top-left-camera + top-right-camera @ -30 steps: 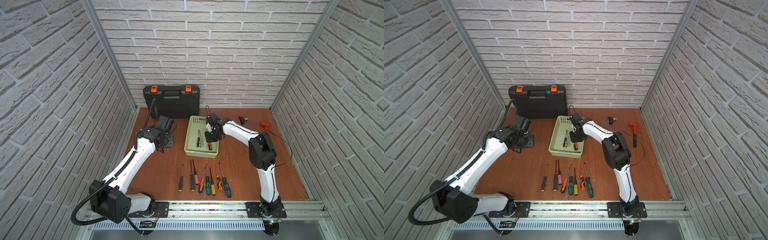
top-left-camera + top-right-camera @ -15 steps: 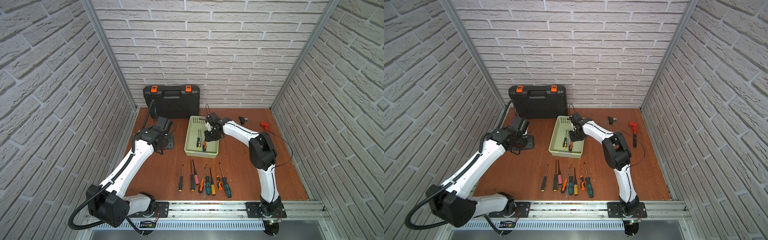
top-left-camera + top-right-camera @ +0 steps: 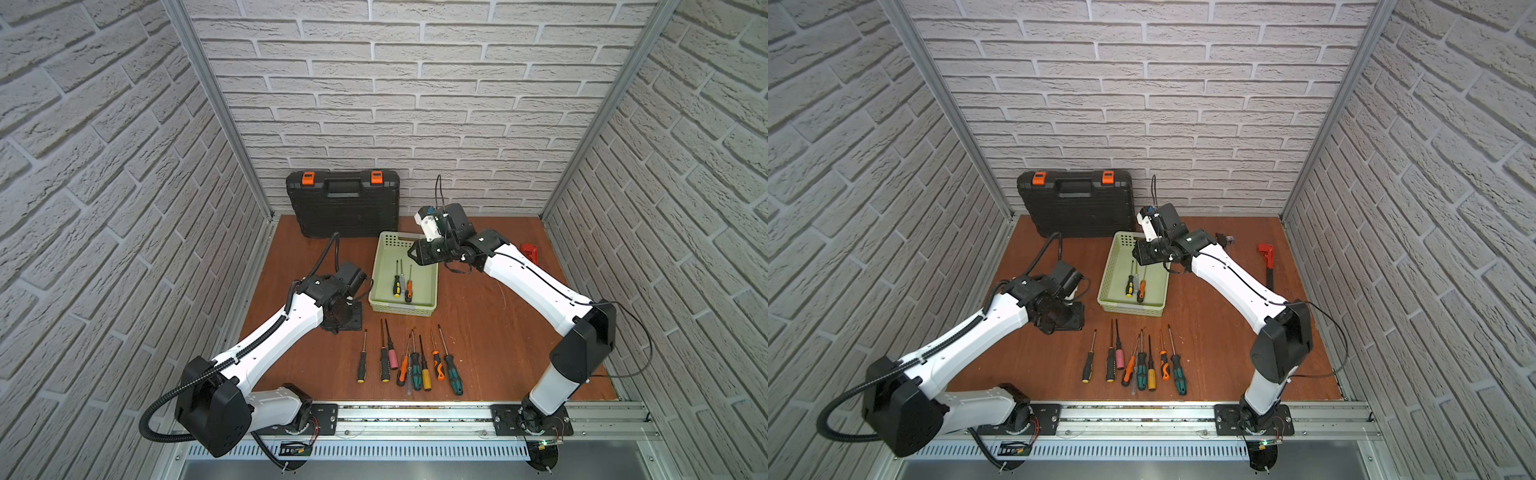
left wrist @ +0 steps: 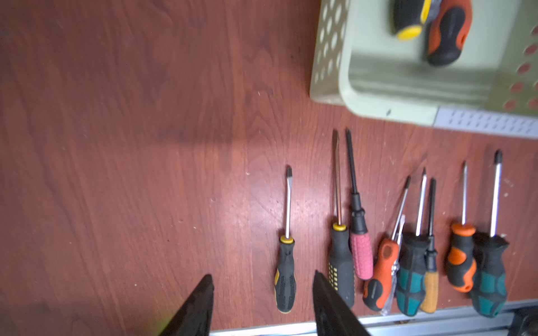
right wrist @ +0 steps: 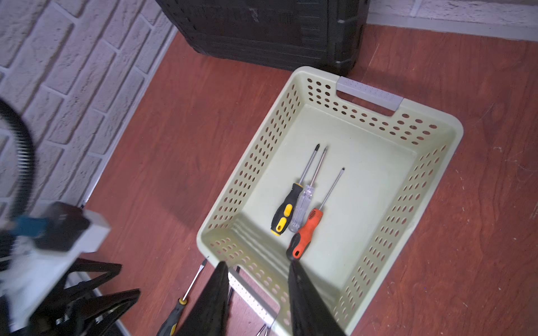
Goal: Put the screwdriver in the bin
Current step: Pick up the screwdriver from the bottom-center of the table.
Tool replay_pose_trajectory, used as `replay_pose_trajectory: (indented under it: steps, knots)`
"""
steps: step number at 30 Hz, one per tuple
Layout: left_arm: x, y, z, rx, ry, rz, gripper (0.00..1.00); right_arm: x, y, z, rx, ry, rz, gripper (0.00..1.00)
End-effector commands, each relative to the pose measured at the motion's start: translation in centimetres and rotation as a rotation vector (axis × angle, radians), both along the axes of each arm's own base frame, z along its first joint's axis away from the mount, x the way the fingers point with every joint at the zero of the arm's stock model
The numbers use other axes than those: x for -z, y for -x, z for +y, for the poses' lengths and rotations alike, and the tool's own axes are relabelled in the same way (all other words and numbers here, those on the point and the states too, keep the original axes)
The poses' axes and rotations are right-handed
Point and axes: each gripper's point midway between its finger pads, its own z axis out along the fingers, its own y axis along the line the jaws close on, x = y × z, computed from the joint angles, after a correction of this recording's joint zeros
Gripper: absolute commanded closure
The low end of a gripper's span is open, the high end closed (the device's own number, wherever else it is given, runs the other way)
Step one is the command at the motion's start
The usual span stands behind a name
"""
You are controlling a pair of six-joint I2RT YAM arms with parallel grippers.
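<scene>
right gripper: the jaws stand a modest way apart with nothing between them and nothing touched. It hangs above the bin, clear of its walls, and shows in both top views.
left gripper: the jaws stand well apart and empty. It hangs over bare desk just beside the left end of the row of screwdrivers, touching none of them.
orange-handled screwdriver: it lies flat on the floor of the bin, free of both grippers, with its tip toward the toolcase side. In the right wrist view its handle end shows just past the tip of one jaw.
others in the bin: a black-and-yellow screwdriver and a clear-handled screwdriver lie side by side, handles touching, just beside the orange one.
bin: pale green with perforated walls, it sits on the desk in front of the black toolcase, between the two arms.
row of screwdrivers: they lie parallel on the desk near the front rail, outside the bin. Nearest the left jaws is a small black-and-yellow one.
</scene>
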Motion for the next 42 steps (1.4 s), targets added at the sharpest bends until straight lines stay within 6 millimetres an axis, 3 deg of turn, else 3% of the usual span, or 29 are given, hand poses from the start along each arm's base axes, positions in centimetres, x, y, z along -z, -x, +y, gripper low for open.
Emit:
replay_pose_trajectory:
  steps: [1, 6, 15, 22, 27, 32, 37, 42]
  knots:
    - [1.8, 1.6, -0.5, -0.015, -0.014, 0.042, 0.46, 0.5, 1.4, -0.4, -0.007, -0.018, -0.003, 0.64]
    - [4.8, 3.8, -1.8, -0.006, 0.022, 0.091, 0.46, 1.4, 2.7, -2.0, 0.028, -0.006, -0.030, 0.63]
    - [8.8, 5.0, -3.2, 0.026, 0.025, 0.146, 0.44, 2.4, 2.7, -1.4, 0.023, -0.023, 0.011, 0.63]
    - [10.9, 5.6, -3.0, 0.020, -0.002, 0.174, 0.45, 2.9, 2.7, -1.3, 0.024, -0.032, 0.018, 0.63]
    - [11.6, 6.0, -3.3, 0.005, 0.015, 0.179, 0.48, 3.0, 2.5, -0.9, 0.014, -0.035, 0.029, 0.63]
    - [12.0, 6.4, -3.2, -0.008, 0.014, 0.194, 0.61, 2.7, 2.5, -1.0, 0.019, -0.037, 0.019, 0.63]
    - [11.0, 6.2, -3.1, -0.013, 0.010, 0.181, 0.84, 2.6, 2.6, -1.2, 0.019, -0.029, 0.016, 0.63]
    - [9.1, 6.0, -3.1, -0.018, 0.025, 0.154, 0.89, 2.0, 2.6, -1.4, 0.014, -0.012, 0.003, 0.63]
